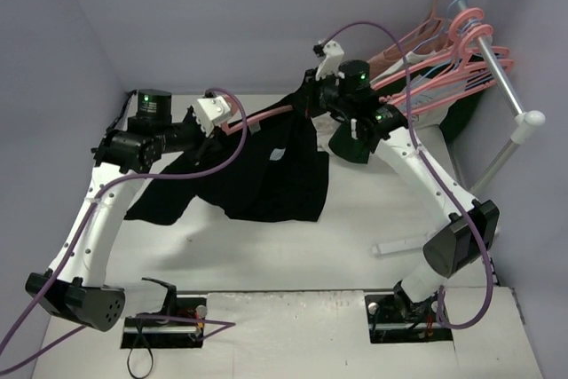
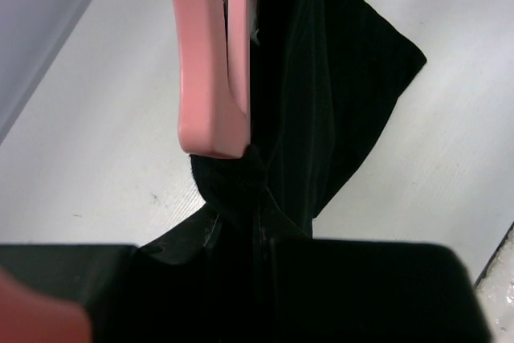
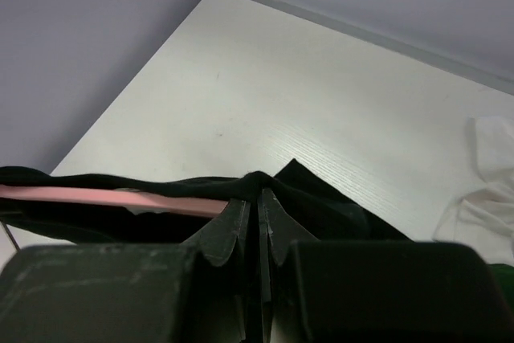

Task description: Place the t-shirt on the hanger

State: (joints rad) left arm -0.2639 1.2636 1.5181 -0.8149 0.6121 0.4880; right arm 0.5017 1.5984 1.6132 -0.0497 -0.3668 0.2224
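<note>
I've got left gripper (image 2: 255,226) clamped on t-shirt (image 2: 337,78), hanger (image 2: 210,78) end just past the tips; right gripper (image 3: 259,208) pinched on t-shirt too, hanger just beside it.

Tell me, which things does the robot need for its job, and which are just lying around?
For the job: t-shirt; hanger; left pincer and right pincer, both shut on the t-shirt.

Just lying about: spare hangers; rail; white cloth.
</note>
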